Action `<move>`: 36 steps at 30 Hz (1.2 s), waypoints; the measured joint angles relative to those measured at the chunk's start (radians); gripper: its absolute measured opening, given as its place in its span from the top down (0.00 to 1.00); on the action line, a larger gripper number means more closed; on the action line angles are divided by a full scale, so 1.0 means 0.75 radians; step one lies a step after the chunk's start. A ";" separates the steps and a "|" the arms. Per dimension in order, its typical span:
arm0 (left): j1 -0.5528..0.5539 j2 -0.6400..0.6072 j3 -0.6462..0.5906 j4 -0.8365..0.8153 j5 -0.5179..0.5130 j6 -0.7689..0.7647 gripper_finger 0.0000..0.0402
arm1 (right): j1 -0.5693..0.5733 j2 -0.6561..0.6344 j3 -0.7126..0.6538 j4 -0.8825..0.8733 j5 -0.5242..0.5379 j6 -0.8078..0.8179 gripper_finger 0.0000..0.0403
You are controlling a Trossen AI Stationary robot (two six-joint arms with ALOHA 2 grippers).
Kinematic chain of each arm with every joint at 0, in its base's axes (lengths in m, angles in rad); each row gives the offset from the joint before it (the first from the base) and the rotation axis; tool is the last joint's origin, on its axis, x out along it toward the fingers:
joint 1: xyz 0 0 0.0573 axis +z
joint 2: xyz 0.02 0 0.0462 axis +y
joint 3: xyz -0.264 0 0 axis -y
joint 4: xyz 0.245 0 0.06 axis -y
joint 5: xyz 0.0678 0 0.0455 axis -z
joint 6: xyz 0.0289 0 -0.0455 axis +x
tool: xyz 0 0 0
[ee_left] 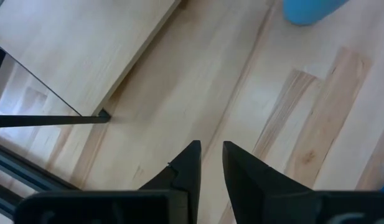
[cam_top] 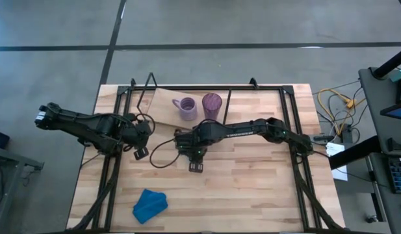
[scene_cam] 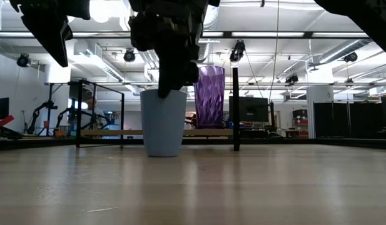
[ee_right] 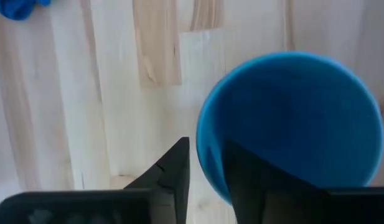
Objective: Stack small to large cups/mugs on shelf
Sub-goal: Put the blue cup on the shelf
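The small blue cup point(ee_right: 291, 124) stands upright on the tabletop, and the low view point(scene_cam: 163, 122) shows its base on the wood. In the high view it is hidden under my right gripper point(cam_top: 195, 159), which is opening at its rim. The lavender mug point(cam_top: 186, 108) and the purple tumbler point(cam_top: 212, 105) stand side by side on the light-wood shelf point(cam_top: 162, 103) at the far side. My left gripper point(cam_top: 141, 148) hangs over bare table left of the cup. Its fingers point(ee_left: 192, 171) are nearly together and empty. My right gripper is letting go of the blue cup's rim point(ee_right: 207, 146) between its two fingers, one finger outside the wall and one inside the cup. The fingers come from above, pointing down point(scene_cam: 174, 81). The cup stands upright with its base on the table.
A crumpled blue cloth point(cam_top: 150, 205) lies near the table's near-left edge. Black rod frames run along both sides of the table point(cam_top: 297, 156). A corner of the shelf and its thin rod point(ee_left: 101, 115) lie close to my left gripper. A black cable loops between the arms point(cam_top: 162, 153).
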 joint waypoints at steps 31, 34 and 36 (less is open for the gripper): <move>0.000 0.629 0.138 0.740 0.274 0.641 0.87 | 0.035 -0.459 0.100 -0.555 0.390 0.650 0.83; 0.001 0.679 0.191 0.743 0.268 0.643 0.87 | 0.034 -0.478 0.076 -0.568 0.398 0.650 0.83; 0.001 0.696 0.228 0.733 0.266 0.669 0.87 | 0.035 -0.494 0.055 -0.568 0.407 0.643 0.83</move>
